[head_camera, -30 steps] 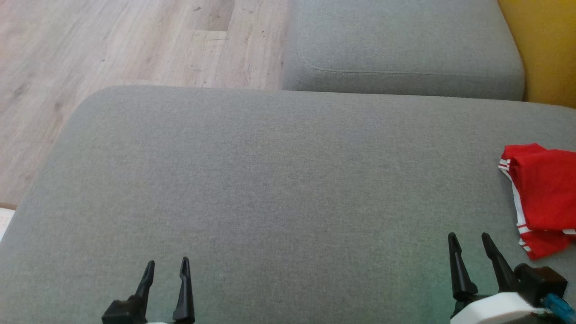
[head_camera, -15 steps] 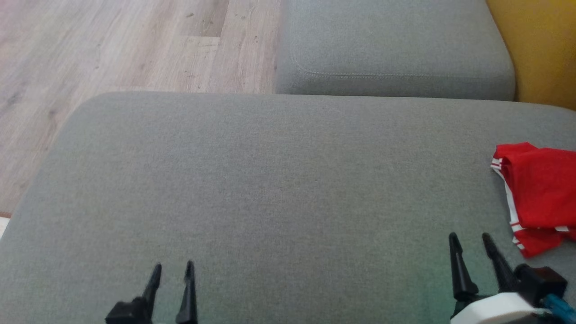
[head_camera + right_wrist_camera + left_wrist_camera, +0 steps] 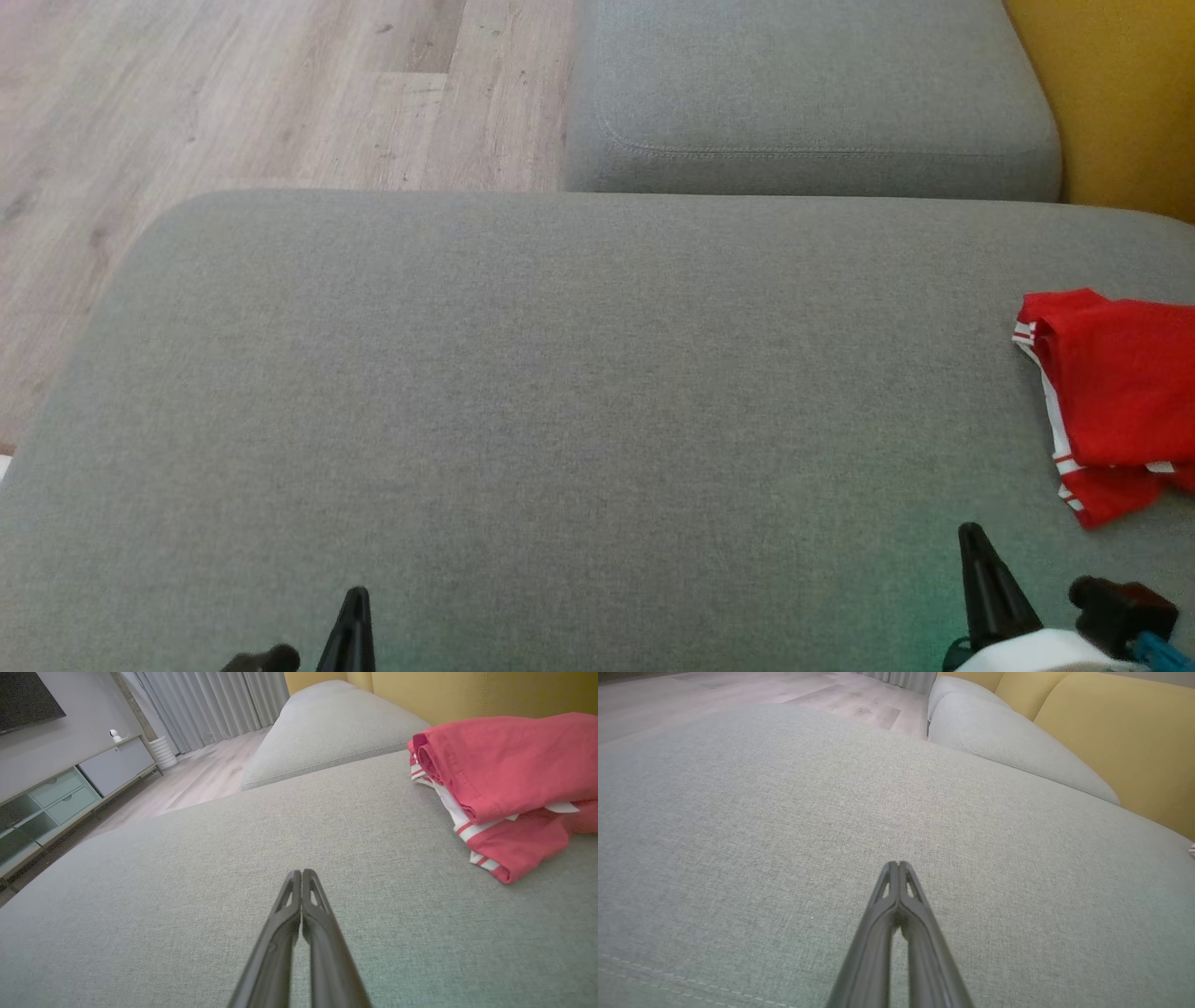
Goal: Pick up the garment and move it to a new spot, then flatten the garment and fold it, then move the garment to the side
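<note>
Garment point(image 3: 1116, 392) sits folded at the right edge of the sofa seat point(image 3: 560, 373), just beyond my right hand point(image 3: 302, 871); both it and my left hand point(image 3: 898, 863) have just snapped shut on nothing and pulled back, so I'd call the job done.

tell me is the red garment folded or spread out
Folded: the red garment lies in stacked layers on the grey cushion, white-striped edges showing between them.
</note>
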{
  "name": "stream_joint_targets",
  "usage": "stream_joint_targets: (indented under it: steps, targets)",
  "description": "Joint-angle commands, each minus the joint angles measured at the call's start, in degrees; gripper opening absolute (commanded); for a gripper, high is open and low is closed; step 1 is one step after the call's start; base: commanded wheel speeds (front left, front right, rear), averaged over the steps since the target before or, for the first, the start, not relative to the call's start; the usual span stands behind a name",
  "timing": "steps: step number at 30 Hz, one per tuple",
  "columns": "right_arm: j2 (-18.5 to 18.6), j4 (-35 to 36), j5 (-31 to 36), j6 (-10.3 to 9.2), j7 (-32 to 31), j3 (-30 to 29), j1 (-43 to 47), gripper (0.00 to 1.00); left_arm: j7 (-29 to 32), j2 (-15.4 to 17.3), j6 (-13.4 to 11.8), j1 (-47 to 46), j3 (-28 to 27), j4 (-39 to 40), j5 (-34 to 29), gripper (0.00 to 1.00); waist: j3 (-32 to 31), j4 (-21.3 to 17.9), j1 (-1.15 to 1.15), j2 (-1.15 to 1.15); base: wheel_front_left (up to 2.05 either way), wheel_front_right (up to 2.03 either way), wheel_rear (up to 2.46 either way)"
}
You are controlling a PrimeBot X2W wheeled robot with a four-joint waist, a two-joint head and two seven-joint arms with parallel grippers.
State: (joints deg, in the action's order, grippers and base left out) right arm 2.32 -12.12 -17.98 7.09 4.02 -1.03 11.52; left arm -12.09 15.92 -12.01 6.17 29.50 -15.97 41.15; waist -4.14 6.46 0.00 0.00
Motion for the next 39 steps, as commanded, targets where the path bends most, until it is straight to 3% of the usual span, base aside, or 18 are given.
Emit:
stream_joint_targets:
  steps: [1,39]
  targets:
    - [0.1,1.6,-1.9,0.05,-0.2,-0.5,-2.6,0.00,0.3,0.1,0.6,-2.6,-1.7,1.6,1.3,0.00,0.1,-0.1,0.00,0.00,0.00,0.00,0.00]
    - [0.2,0.4,-25.7,0.16,-3.6,-2.2,-7.6,0.00,6.1,-4.0,6.8,-5.8,-12.7,1.6,18.0,0.00,1.5,-2.2,0.00,0.00,0.00,0.00,0.00]
